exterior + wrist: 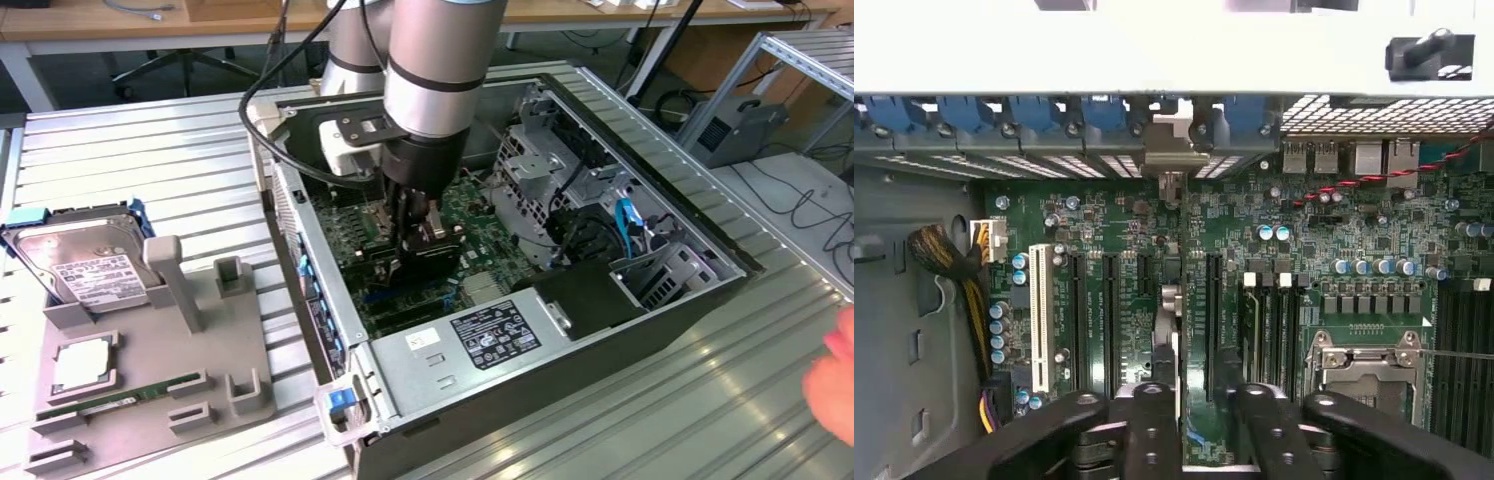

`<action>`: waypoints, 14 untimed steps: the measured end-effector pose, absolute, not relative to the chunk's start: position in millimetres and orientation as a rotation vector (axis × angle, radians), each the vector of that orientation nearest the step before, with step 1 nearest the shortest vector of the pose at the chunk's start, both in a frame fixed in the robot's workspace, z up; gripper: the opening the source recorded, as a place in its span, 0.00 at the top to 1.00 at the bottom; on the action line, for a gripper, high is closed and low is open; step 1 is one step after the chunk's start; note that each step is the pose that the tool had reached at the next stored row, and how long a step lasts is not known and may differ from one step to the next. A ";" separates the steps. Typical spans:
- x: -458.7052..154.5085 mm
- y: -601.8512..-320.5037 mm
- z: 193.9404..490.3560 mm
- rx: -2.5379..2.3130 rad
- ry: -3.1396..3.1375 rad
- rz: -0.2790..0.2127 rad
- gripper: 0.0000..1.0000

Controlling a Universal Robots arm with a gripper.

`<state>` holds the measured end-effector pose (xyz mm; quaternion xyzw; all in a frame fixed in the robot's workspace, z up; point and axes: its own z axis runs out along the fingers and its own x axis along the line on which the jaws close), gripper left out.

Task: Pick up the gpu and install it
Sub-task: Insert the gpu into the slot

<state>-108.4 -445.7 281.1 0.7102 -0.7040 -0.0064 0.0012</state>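
End effector (430, 232) is down inside the open PC case (694, 300), fingers open at the gpu (430, 258), which stands edge-on, upright over the motherboard (1114, 230) slots, apparently so it can seat. Whether it's seated is unclear.

Open PC case (694, 290) on the table (160, 170), motherboard (1334, 240) right under the tool; hard drive (80, 265) and RAM stick (114, 402) rest well away on the grey holder (147, 420).
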 end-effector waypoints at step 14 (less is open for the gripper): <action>-78.9 -444.9 280.4 2.227 -2.179 -0.056 0.89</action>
